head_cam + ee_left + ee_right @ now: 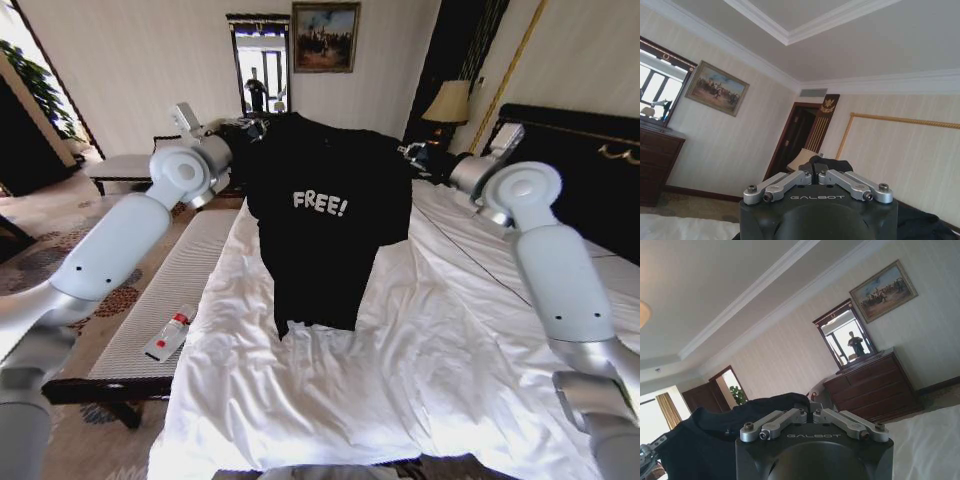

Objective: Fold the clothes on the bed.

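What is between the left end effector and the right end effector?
In the head view, the black T-shirt hangs between the left end effector and the right end effector, above the bed.

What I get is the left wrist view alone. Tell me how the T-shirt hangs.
Observer: The black T-shirt hangs spread in the air over the bed, with its "FREE!" lettering facing the head camera.
Operator: Report the other arm.
Observer: The right pincer is shut on black fabric at the shirt's top edge, on the robot's right.
Operator: Check the hem.
Observer: The hem hangs uneven, lowest at the corner on the robot's left. I cannot tell if it touches the bed.
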Available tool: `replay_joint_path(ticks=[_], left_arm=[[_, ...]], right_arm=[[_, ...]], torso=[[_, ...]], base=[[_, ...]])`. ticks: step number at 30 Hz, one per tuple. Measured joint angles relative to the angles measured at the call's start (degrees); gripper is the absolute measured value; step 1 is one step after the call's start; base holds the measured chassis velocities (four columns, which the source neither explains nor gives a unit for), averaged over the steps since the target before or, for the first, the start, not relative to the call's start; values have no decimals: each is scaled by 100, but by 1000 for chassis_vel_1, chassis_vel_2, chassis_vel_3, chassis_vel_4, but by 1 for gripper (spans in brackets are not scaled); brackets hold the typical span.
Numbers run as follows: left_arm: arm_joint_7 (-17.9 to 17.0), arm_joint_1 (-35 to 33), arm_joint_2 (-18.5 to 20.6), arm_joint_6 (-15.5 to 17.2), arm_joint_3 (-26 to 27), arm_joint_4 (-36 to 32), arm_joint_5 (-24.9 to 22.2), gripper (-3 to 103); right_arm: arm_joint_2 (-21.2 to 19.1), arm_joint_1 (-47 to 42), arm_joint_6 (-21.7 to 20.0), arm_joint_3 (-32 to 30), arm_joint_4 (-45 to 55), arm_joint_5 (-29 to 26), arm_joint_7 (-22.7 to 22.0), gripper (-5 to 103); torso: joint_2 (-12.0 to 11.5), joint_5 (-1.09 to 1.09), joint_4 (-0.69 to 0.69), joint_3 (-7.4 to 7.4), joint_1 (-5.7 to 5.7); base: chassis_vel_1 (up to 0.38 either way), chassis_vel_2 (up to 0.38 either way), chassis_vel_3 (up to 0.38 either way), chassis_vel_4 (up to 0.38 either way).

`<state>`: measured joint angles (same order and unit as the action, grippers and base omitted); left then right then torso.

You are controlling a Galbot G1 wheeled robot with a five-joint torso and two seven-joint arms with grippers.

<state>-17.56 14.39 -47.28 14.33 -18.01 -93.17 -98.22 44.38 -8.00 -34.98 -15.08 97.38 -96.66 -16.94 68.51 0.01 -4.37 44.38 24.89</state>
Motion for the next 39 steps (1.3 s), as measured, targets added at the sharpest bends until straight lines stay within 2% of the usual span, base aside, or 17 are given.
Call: replay_joint_path(ticks=[4,7,10,12,14,17,19,22,24,27,28,29,30,32,34,36,39], left_arm=[[-111,146,219,9,-19,-296,-223,1],[-198,-15,720,10,161,-954,-455,1],[-214,-206,1003,11,344,-1322,-580,1],[-237,-512,1368,10,694,-1738,-751,1],[-235,-615,1479,11,811,-1860,-811,1],[-125,-1386,2236,28,1528,-2563,-1021,1],[-115,-1504,2339,30,1617,-2653,-1036,1],[-81,-2220,2968,30,2286,-3262,-1199,1],[-81,-2253,3028,28,2335,-3322,-1236,1],[-71,-2373,3632,-13,2688,-3834,-1750,1],[-71,-2373,3632,-13,2688,-3834,-1750,1],[9,-2539,3961,-36,2960,-4028,-1921,1],[9,-2539,3961,-36,2960,-4028,-1921,1],[110,-3024,4500,-91,3618,-4269,-2109,1],[108,-3086,4605,-94,3712,-4314,-2167,1],[-19,-3174,4880,-79,3952,-4411,-2444,1],[-183,-3135,4983,9,3915,-4412,-2777,1]], right_arm=[[-153,149,29,-66,107,-380,-97,1],[-286,98,50,-118,382,-643,-207,1],[-365,-4,52,-181,570,-762,-257,1],[-496,-172,54,-367,845,-961,-351,1],[-537,-221,54,-432,927,-1028,-381,1],[-820,-515,46,-754,1431,-1329,-496,1],[-859,-564,46,-810,1515,-1375,-511,1],[-1136,-945,21,-1306,2120,-1830,-733,1],[-1179,-1010,6,-1381,2193,-1897,-764,1],[-1608,-1664,-120,-2137,2842,-2491,-940,1],[-1608,-1664,-120,-2137,2842,-2491,-940,1],[-1756,-1791,-150,-2360,3077,-2746,-1052,1],[-1756,-1791,-150,-2360,3077,-2746,-1052,1],[-1940,-1928,-160,-2584,3391,-3063,-1254,1],[-1974,-1945,-160,-2622,3453,-3153,-1321,1],[-2143,-1922,-151,-2783,3686,-3628,-1663,1],[-2330,-1965,-187,-3121,3890,-4237,-2027,1]], torso=[[0,-1,1,0,0],[0,-2,4,0,0],[0,-2,5,0,0],[0,-3,3,0,0],[0,-3,3,0,0],[1,-2,2,-1,0],[0,-3,3,-1,-1],[1,-5,6,-2,-2],[2,-5,5,-1,-1],[1,2,-3,-1,-1],[1,2,-3,-1,-1],[1,1,-4,-2,-2],[1,1,-4,-2,-2],[2,2,5,-3,-3],[2,2,7,-3,-3],[2,-4,5,-1,-3],[2,-3,2,0,0]], base=[[0,0,0,0],[0,0,0,0],[0,0,0,0],[0,0,0,0],[0,0,0,0],[0,0,0,0],[0,0,0,0],[0,0,0,0],[0,0,0,0],[0,0,0,0],[0,0,0,0],[0,0,0,0],[0,0,0,0],[0,0,0,0],[0,0,0,0],[0,0,0,0],[0,0,0,0]])
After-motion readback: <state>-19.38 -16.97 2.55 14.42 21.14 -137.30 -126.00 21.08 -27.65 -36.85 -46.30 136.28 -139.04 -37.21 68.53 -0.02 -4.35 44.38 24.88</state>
